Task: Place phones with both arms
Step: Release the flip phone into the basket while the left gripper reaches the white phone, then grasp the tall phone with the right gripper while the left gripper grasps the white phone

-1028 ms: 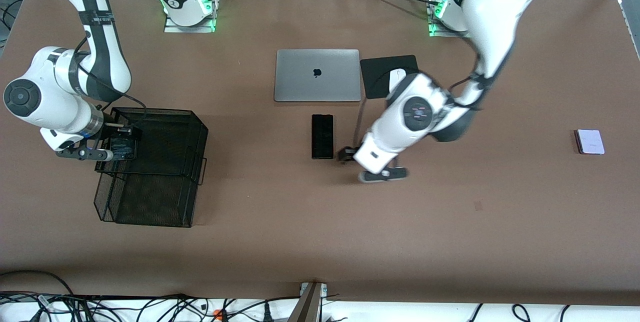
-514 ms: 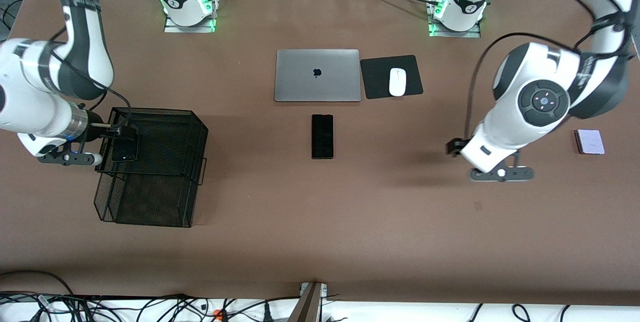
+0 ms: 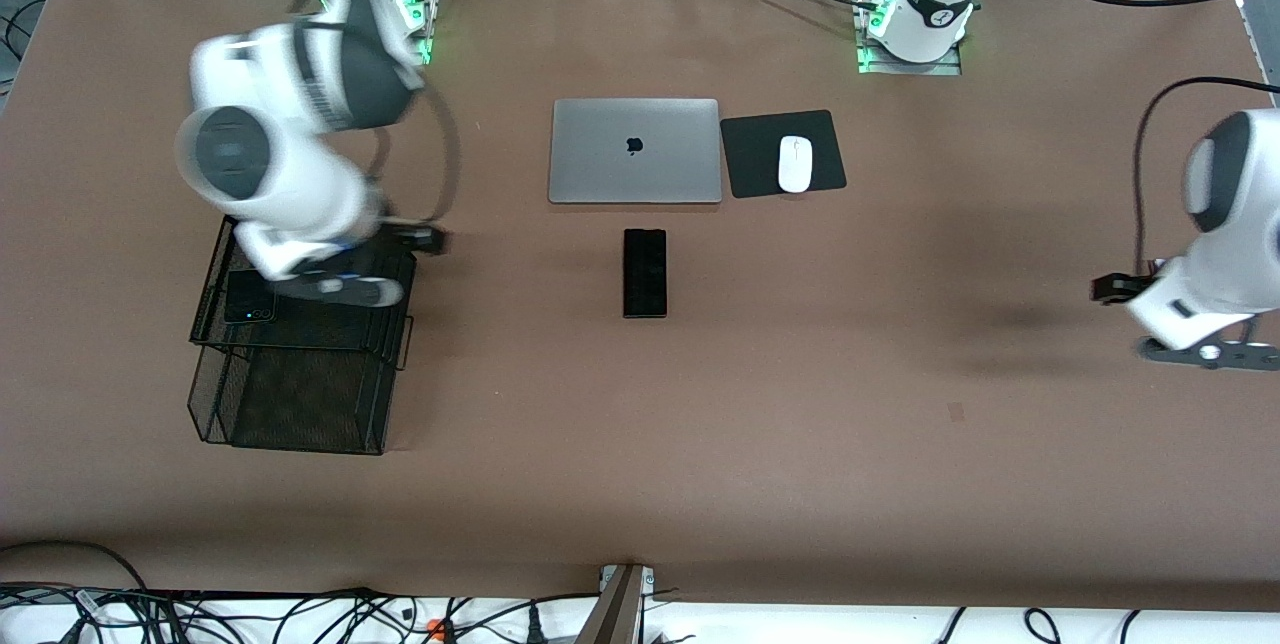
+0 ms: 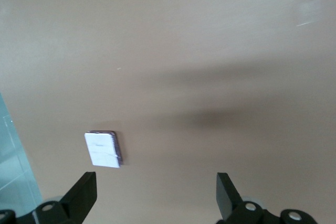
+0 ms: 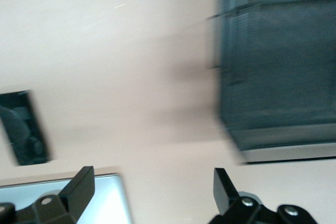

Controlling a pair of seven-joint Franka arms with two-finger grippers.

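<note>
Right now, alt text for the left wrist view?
The left gripper hangs open over bare brown table, its two black fingers framing the view's lower edge. A pale lilac-white flip phone lies flat on the table just past one finger.

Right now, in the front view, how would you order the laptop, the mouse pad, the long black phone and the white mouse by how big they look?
1. Laptop, largest.
2. Mouse pad.
3. Long black phone.
4. White mouse, smallest.
All lie flat on the table, close together, so nearness hardly skews this.
</note>
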